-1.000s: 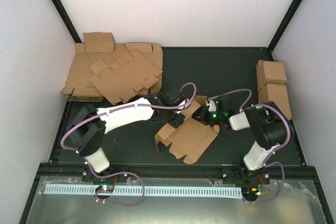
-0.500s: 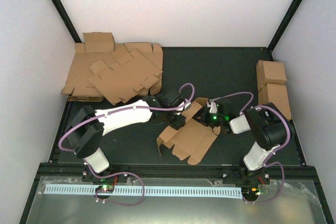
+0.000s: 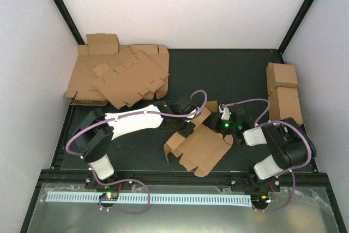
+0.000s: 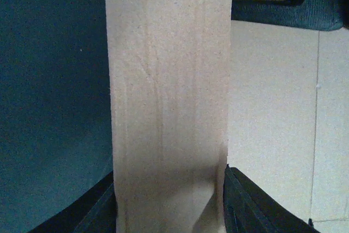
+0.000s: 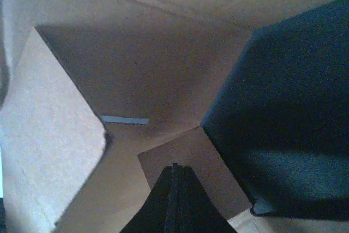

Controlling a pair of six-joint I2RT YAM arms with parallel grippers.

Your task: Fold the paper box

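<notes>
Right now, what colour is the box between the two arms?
The box is plain brown; the top view shows it best.

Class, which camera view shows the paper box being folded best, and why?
Top external: the paper box shows whole, partly folded, flaps visible. The left wrist shows only a cardboard strip and part of the wide panel beside it, close up; the right wrist only shadowed inner panels.

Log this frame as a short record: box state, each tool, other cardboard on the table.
paper box: partly folded, some flaps raised, between the tools
left tool: box panel between its fingers, grip unclear
right tool: fingers closed together, among the raised flaps
other cardboard: heap of flat sheets far left; two cuboids far right
</notes>
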